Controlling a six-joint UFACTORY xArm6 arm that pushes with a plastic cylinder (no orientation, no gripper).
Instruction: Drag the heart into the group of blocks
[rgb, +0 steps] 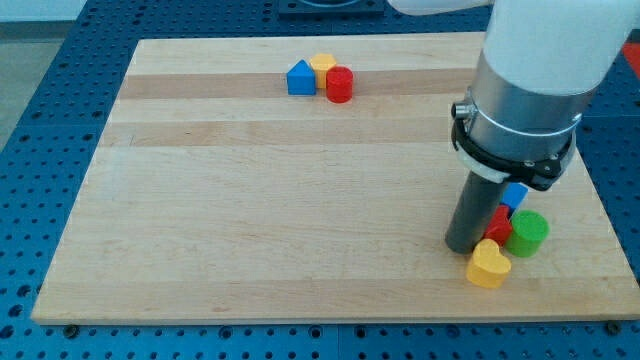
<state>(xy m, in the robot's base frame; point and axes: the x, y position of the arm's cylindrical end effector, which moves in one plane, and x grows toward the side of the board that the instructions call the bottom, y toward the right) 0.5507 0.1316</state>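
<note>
A yellow heart (488, 265) lies near the board's bottom right. Just above it to the right sit a red block (499, 226), a green cylinder (527, 233) and a blue block (515, 195), touching one another. The heart touches or nearly touches the red block. My dark rod comes down at the left of this cluster, and my tip (463, 246) rests on the board just up and left of the heart, next to the red block.
A second group stands near the view's top centre: a blue block (300, 79), a yellow block (322, 66) and a red cylinder (339, 85). The wooden board (250, 200) lies on a blue perforated table. The arm's white body fills the top right.
</note>
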